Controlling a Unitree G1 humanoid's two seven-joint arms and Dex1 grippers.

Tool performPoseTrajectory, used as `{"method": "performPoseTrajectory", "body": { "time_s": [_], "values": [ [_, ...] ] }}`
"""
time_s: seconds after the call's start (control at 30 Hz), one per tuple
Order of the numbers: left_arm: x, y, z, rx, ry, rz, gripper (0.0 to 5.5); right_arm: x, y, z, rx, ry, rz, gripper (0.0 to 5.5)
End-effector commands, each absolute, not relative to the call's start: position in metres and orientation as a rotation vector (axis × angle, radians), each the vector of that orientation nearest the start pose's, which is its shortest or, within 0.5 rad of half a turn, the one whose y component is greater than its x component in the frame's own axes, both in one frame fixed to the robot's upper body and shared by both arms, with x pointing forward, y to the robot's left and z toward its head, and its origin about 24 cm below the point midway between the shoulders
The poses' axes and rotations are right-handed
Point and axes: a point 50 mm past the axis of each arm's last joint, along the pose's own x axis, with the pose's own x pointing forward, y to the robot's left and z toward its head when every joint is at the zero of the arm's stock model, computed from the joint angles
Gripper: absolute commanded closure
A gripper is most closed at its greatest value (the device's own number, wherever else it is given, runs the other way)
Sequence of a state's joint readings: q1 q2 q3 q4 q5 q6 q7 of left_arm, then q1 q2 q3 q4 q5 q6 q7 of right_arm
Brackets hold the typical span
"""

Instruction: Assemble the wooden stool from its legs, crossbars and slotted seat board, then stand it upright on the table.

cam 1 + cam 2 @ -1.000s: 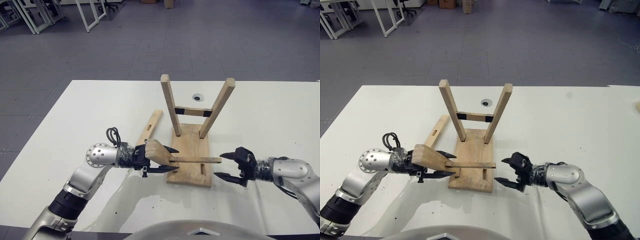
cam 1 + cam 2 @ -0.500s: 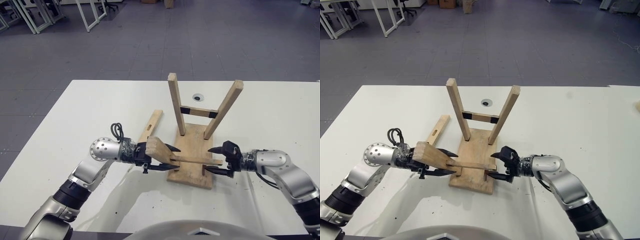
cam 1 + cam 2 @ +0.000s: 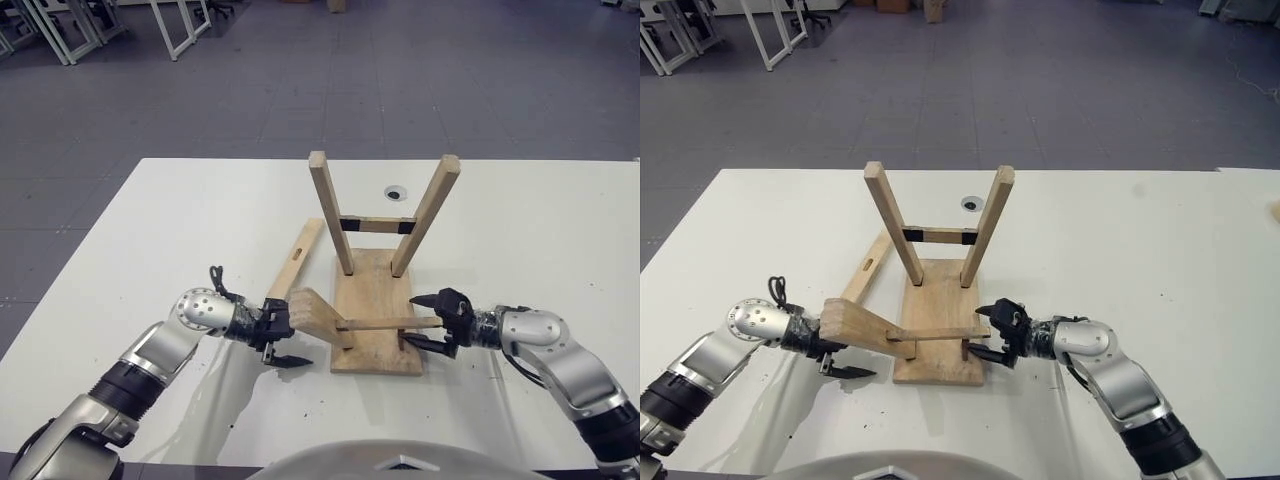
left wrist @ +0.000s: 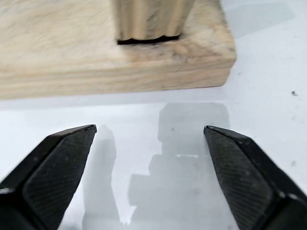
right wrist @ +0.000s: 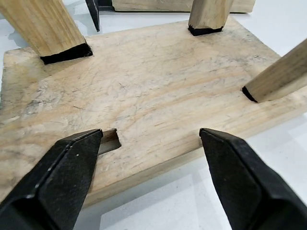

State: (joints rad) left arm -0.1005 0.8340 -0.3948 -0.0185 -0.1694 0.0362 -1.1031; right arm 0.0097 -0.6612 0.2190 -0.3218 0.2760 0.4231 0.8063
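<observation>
The left hand [image 3: 281,347] sits open and empty low over the table [image 3: 180,230] beside the seat board [image 3: 372,290], having let go of the tilted leg [image 3: 318,314] slotted into its near corner. Its crossbar [image 3: 390,323] runs right to the open right hand [image 3: 428,323], probably about to draw back from it. Whether its fingers [image 5: 72,172] touch the bar is unclear, and the leg partly hides the left hand.

Both arms are silver-grey metal with black bands at the joints. The left arm [image 3: 150,355], lower left of the head view, ends in a rounded wrist housing [image 3: 197,312] dotted with small dark holes, with a looped black cable [image 3: 216,280] just above it. The right arm [image 3: 570,365], lower right, has a smooth silver shell. The left gripper [image 3: 285,338] and right gripper [image 3: 411,321] are black. Their wedge-shaped fingers [image 4: 57,167] have finely crosshatched pads.
</observation>
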Motion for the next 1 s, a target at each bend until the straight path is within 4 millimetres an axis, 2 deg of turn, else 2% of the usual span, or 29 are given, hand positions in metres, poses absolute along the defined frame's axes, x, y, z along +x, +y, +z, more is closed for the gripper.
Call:
{"method": "performPoseTrajectory", "body": {
  "time_s": [0.03, 0.13, 0.23, 0.3, 0.37, 0.47, 0.6, 0.7, 0.8, 0.9, 1.0],
  "values": [
    [0.197, 0.188, 0.046, 0.334, 0.465, -1.154, 0.95, 0.233, -0.171, 0.108, -0.239, 0.253, 0.923, 1.76],
    [0.200, 0.186, 0.070, 0.162, 0.334, -0.865, 0.95, 0.231, -0.179, 0.120, -0.202, 0.220, 0.831, 1.76],
    [0.210, 0.193, 0.087, 0.096, 0.257, -0.610, 0.95, 0.222, -0.188, 0.113, -0.162, 0.252, 0.743, 1.76],
    [0.218, 0.199, 0.086, 0.112, 0.262, -0.470, 0.95, 0.219, -0.193, 0.108, -0.141, 0.268, 0.678, 1.76],
    [0.223, 0.205, 0.076, 0.146, 0.303, -0.361, 0.95, 0.220, -0.193, 0.107, -0.124, 0.260, 0.633, 1.76],
    [0.228, 0.201, 0.054, 0.093, 0.392, -0.317, 0.95, 0.221, -0.187, 0.109, -0.112, 0.243, 0.619, 1.76],
    [0.222, 0.192, 0.031, -0.020, 0.488, -0.357, 0.95, 0.219, -0.182, 0.108, -0.102, 0.248, 0.634, 1.76],
    [0.220, 0.197, 0.015, 0.014, 0.543, -0.351, 0.95, 0.219, -0.180, 0.107, -0.100, 0.256, 0.635, 1.76],
    [0.221, 0.206, 0.003, 0.117, 0.573, -0.338, 1.49, 0.220, -0.180, 0.109, -0.094, 0.252, 0.632, 1.76],
    [0.216, 0.204, -0.003, 0.196, 0.576, -0.369, 2.00, 0.222, -0.181, 0.111, -0.092, 0.249, 0.627, 1.76],
    [0.210, 0.201, -0.011, 0.186, 0.580, -0.367, 2.47, 0.223, -0.179, 0.113, -0.095, 0.241, 0.628, 1.76]
  ]
}}
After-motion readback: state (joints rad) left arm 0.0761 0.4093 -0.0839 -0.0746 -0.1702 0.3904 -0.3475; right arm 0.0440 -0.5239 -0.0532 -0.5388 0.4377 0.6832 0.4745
